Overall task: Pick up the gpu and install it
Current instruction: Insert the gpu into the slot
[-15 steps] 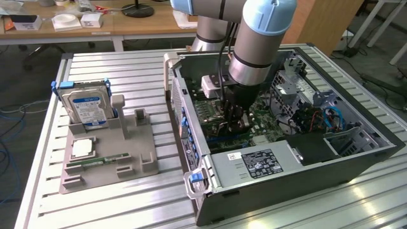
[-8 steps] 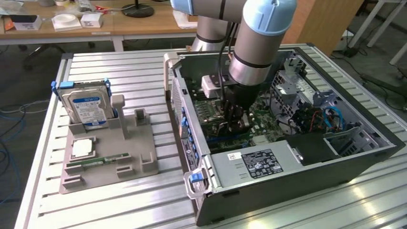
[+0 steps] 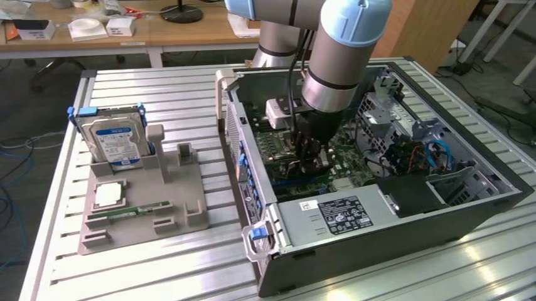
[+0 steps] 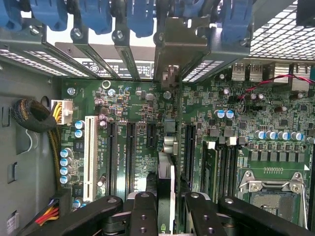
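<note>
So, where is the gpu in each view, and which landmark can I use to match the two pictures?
Exterior view: the gpu is held between the jaws inside the open case, just over the motherboard.
Wrist view: the gpu is seen edge-on between the jaws, in front of the motherboard slots.
Shared landmark: the green motherboard.
</note>
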`<state>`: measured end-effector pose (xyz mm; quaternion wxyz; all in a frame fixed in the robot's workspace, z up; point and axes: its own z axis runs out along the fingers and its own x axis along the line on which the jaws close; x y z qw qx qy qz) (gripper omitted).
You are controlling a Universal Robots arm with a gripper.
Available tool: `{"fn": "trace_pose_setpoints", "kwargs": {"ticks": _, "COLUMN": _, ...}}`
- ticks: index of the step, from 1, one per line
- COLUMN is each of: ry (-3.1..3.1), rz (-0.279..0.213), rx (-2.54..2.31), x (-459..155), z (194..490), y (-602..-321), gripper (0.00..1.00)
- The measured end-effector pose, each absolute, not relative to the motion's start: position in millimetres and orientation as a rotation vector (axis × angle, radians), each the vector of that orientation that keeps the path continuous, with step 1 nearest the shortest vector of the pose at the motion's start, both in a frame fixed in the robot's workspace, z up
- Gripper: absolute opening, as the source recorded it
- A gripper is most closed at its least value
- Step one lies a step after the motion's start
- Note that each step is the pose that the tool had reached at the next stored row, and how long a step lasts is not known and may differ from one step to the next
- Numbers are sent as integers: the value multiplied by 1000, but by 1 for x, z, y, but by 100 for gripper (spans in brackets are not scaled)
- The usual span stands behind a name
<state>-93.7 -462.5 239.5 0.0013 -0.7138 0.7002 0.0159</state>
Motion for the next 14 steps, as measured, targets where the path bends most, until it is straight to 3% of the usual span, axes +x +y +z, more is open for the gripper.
{"fn": "trace_pose_setpoints", "kwargs": {"ticks": 14, "ry": 2212, "rz": 50, "rx": -2226, "x": -94, "z": 239, "y": -462, "gripper": 27}}
